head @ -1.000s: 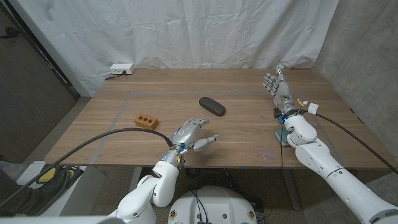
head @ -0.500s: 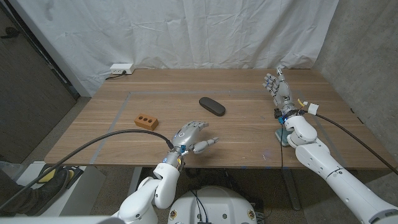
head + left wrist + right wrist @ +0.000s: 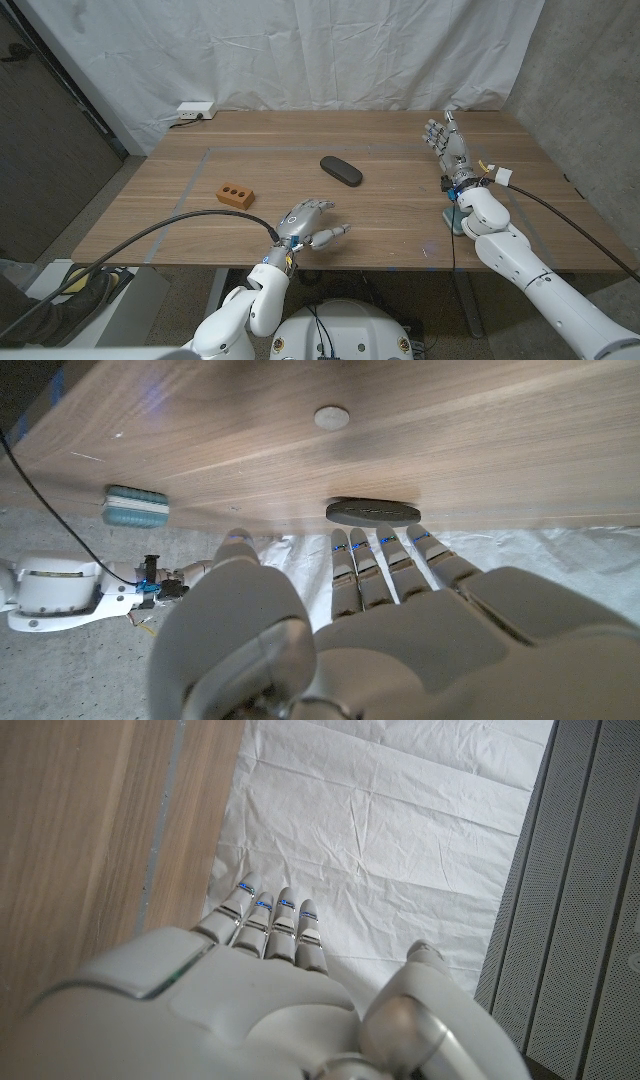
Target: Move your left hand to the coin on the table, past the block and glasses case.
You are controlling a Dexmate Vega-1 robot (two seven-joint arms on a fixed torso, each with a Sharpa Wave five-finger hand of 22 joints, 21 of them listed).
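A creased white sheet (image 3: 300,55) hangs behind the wooden bench (image 3: 400,200). The coin (image 3: 332,417) lies just before the glasses case (image 3: 341,170); block (image 3: 235,193) beside it. Left hand (image 3: 305,220) and right hand (image 3: 448,145): fingers spread, empty.

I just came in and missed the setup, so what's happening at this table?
A two-armed robot is reaching with its left hand over the near part of the wooden table, fingers spread and holding nothing. The orange block lies to its left, the dark glasses case farther back. The left wrist view shows a coin beneath the hand, untouched. The right hand stands open near the table's right side.
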